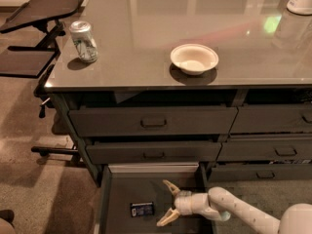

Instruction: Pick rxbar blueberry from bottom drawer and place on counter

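rxbar blueberry [142, 209]: camera view, lower centre of the frame, lying flat on the floor of the open bottom drawer [153, 168], left of its middle.
Gripper [162, 203]: inside the drawer just right of the bar, fingers spread wide, holding nothing, tips pointing left toward it.
Handling: probably light, thin and slick-wrapped, slightly pliable; best pinched across its short width.
Around: soda can [84, 41] upper left and white bowl [194, 59] at centre, both on the counter [146, 43].
In the way: nothing between fingers and bar; the drawer walls and the handled drawers [153, 122] above could crowd the lift.
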Robot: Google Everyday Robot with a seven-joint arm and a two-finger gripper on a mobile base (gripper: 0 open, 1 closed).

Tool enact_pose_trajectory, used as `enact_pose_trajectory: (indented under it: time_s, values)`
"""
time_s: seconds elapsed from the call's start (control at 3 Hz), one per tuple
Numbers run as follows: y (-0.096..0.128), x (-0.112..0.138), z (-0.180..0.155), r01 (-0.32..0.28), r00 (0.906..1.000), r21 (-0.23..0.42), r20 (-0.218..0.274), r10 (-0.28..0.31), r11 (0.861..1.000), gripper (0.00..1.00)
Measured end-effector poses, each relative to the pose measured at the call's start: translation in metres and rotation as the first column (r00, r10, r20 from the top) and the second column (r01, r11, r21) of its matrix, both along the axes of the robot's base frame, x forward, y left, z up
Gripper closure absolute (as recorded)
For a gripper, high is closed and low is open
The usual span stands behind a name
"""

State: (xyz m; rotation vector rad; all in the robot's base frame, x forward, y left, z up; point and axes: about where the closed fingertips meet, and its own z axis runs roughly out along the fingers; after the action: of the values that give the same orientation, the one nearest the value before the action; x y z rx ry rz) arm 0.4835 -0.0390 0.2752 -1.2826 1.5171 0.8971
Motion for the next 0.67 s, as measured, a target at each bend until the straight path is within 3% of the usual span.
enact_pose_trajectory:
  time_s: [0.67]
  values:
    - [0.056, 0.029, -0.056, 0.020, 0.9995, -0.046, -0.024, -0.021, 0.999, 0.00]
